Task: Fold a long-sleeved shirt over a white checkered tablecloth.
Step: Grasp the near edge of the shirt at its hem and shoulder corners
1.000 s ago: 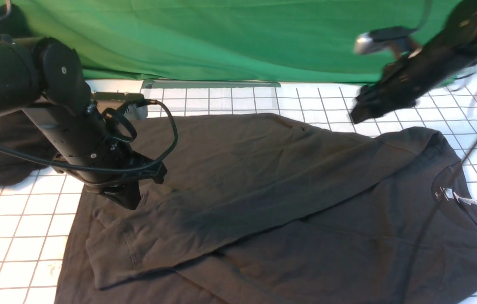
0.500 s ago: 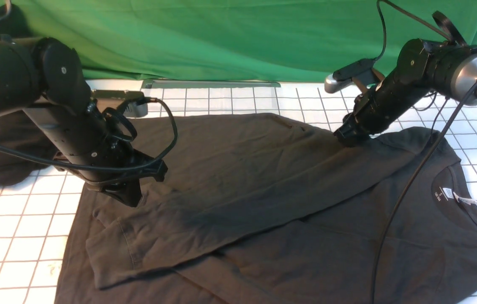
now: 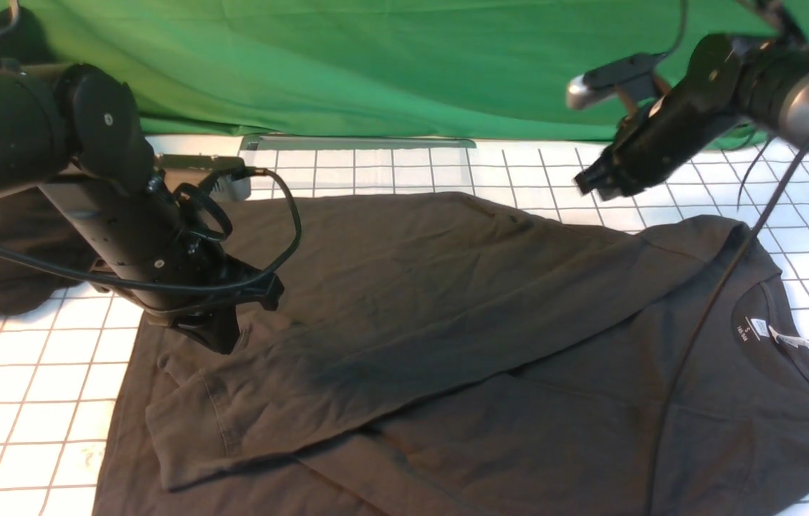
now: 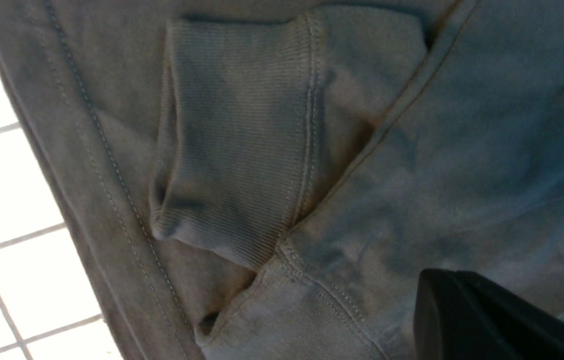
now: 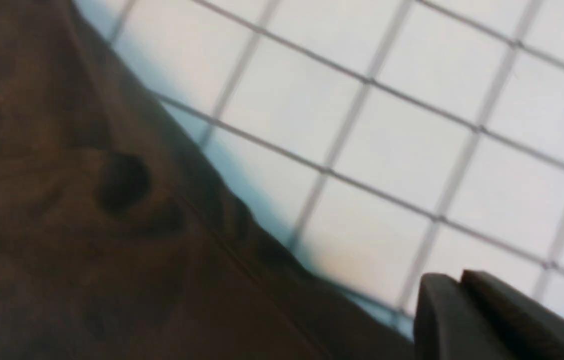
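Dark long-sleeved shirt (image 3: 490,322) half-folded on checkered tablecloth (image 3: 17,387), left arm (image 3: 125,236) angled steeply down, left gripper (image 3: 221,342) low beside ribbed cuff (image 4: 237,145), fingers together, empty, right gripper (image 3: 590,188) hovering above tablecloth beyond shirt's far edge, closed, empty

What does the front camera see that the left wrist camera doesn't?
Only the front view shows the right gripper, the green cloth, the neck label and a dark heap. Only the left wrist view shows the ribbing and stitches of the sleeve cuff up close. Both show the shirt, the tablecloth and the left gripper.
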`<act>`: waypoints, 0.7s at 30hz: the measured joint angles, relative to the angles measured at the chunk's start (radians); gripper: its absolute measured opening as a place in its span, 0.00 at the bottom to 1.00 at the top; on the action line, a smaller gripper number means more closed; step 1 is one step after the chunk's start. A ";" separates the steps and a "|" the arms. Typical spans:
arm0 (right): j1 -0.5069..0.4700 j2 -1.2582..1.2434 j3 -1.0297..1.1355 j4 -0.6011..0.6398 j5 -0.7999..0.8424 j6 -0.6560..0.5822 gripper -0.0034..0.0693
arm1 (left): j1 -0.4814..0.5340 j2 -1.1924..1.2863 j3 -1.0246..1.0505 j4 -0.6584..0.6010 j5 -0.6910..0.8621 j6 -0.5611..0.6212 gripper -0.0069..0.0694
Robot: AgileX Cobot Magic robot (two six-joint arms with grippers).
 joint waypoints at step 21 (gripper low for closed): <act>-0.010 0.066 -0.087 -0.049 0.303 -0.263 0.72 | 0.000 0.000 0.000 0.001 -0.018 0.000 0.09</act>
